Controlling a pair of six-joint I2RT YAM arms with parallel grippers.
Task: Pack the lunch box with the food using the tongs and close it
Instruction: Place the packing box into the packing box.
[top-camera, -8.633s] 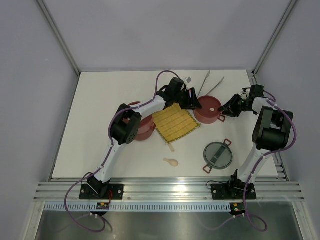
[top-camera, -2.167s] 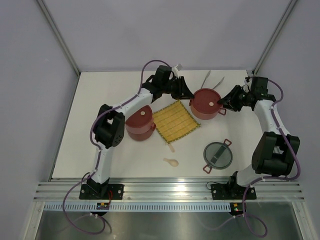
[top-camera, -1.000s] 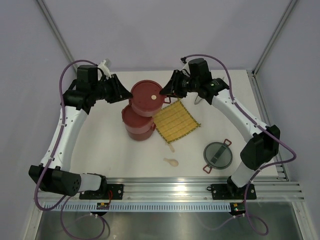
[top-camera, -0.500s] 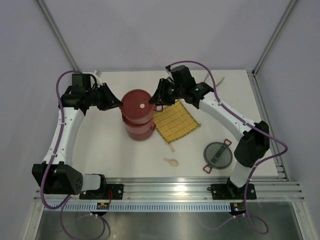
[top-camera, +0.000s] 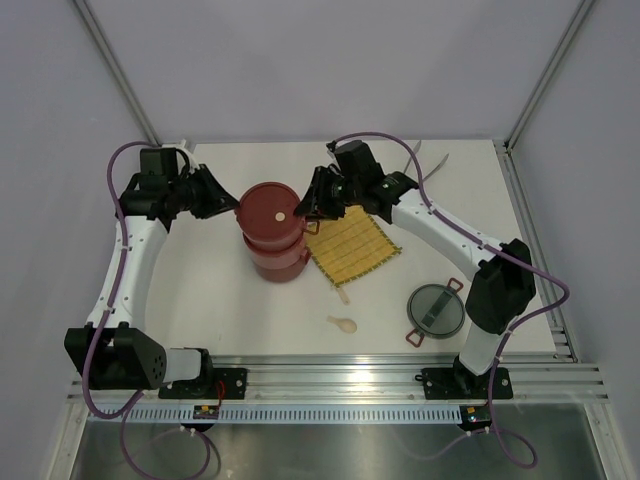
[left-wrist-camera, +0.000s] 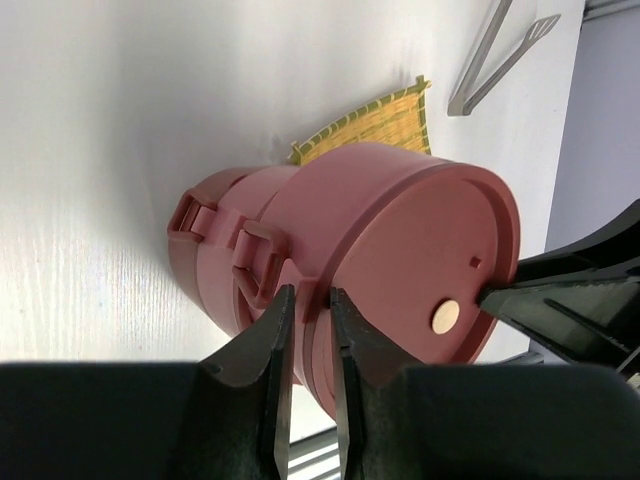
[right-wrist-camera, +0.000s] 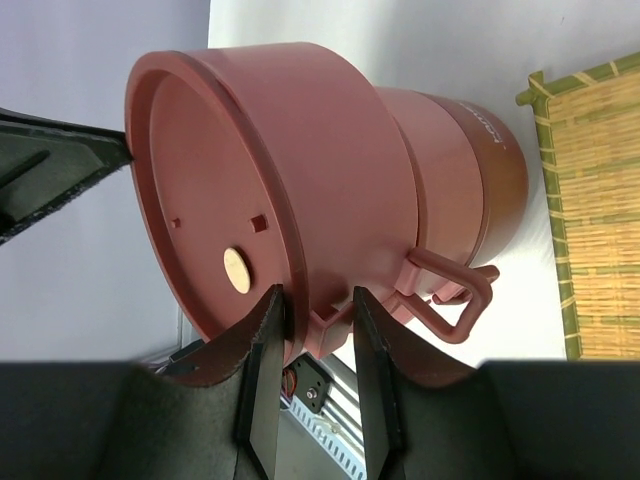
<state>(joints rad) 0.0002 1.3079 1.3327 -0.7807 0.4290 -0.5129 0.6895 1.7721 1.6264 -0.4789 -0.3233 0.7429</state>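
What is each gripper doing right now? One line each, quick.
Left gripper: fingers closed on the side of the upper lunch box tier.
Right gripper: fingers closed on the same tier's opposite side.

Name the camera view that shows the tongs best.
Left wrist: both slim arms of the tongs show clearly at top right. The top view shows only a sliver past the right arm; the right wrist shows none.

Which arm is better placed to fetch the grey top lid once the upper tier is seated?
Probably right. The grey top lid lies on the table's right side, near that arm's base; the left end effector, on the upper tier, has the yellow woven mat between it and the lid.
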